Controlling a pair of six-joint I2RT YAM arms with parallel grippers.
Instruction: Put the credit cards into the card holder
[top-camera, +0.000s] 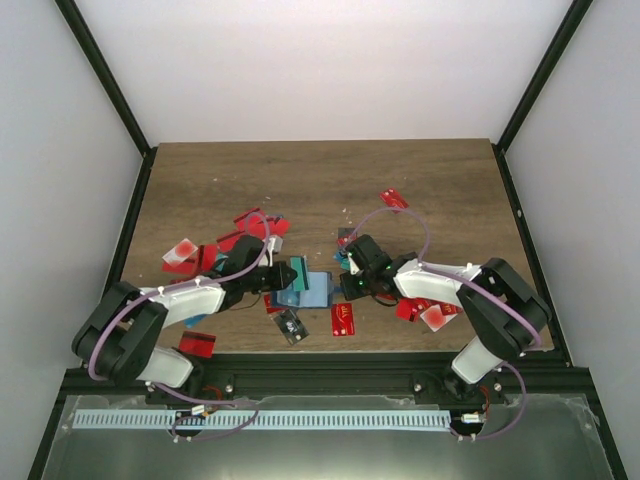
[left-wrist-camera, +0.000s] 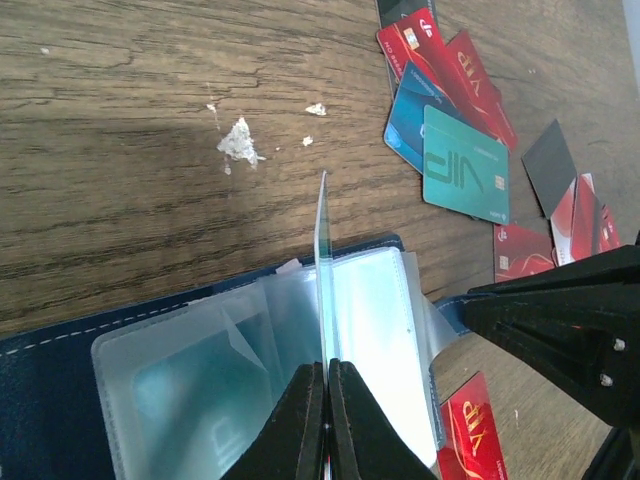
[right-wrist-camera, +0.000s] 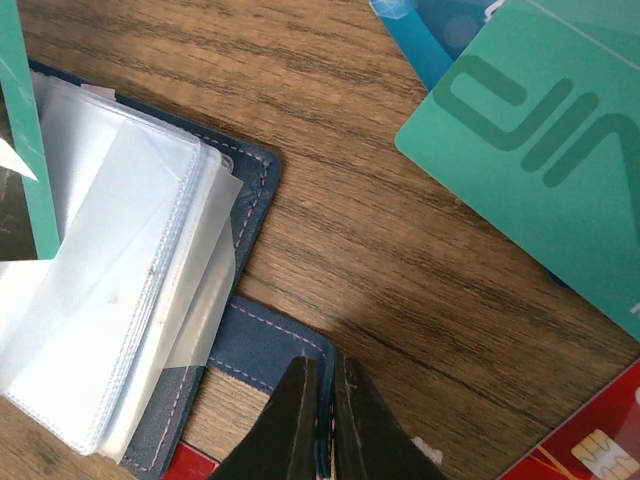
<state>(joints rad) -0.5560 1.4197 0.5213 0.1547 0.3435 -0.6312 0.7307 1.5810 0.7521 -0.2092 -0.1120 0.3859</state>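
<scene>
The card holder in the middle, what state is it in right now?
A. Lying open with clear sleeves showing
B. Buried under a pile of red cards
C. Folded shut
A: the card holder lies spread open, its clear plastic sleeves fanned out, as both wrist views show.
</scene>
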